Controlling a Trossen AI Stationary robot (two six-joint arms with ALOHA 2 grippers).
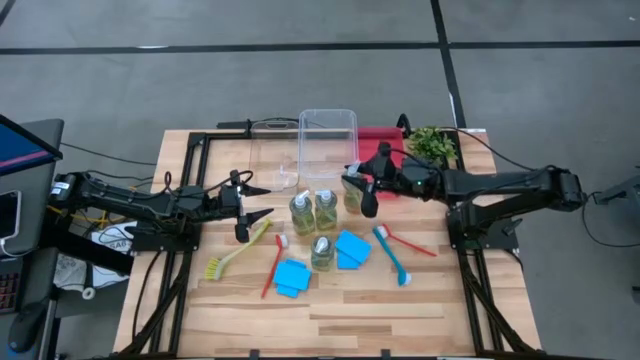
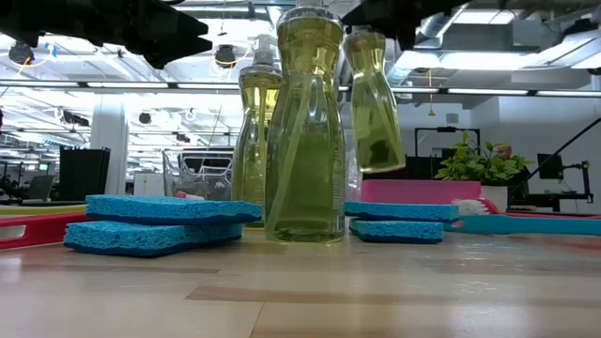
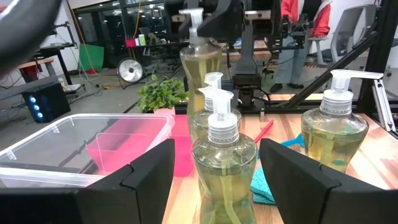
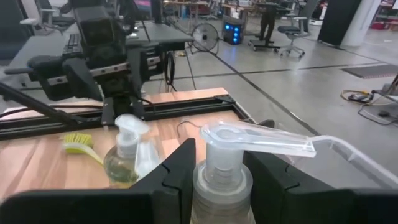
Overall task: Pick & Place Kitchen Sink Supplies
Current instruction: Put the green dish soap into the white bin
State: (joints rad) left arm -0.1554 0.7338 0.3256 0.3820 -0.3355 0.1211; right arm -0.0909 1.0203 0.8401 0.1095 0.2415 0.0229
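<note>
Nearest the table's front edge lay two stacks of blue sponges [image 1: 291,277], one beside the front bottle [image 1: 322,252] and a second stack [image 1: 351,248] on its other side. A red brush [image 1: 274,264] lay just beside the first stack, a yellow-green brush [image 1: 236,252] farther toward the left arm, and a blue brush [image 1: 391,252] crossing another red brush [image 1: 412,243] toward the right arm.

Behind the front bottle stood two more bottles [image 1: 303,212] side by side, close together in the middle of the table. In the low view the front bottle hid much of the pair behind it.

The right gripper [image 1: 356,186] held the fourth bottle [image 2: 373,99] by its neck, the fingers [image 4: 171,180] closed either side of the pump collar; in the low view its base hung clear of the table. It hovered just beside the standing pair, between them and the bins.

The left gripper [image 1: 258,202] hung over the table to the left of the bottles, its jaws spread and holding nothing, pointed toward the cluster.

Farthest back sat two clear bins [image 1: 342,122], the red bin [image 1: 378,133] beside them and a small plant [image 1: 433,145] at the corner.
</note>
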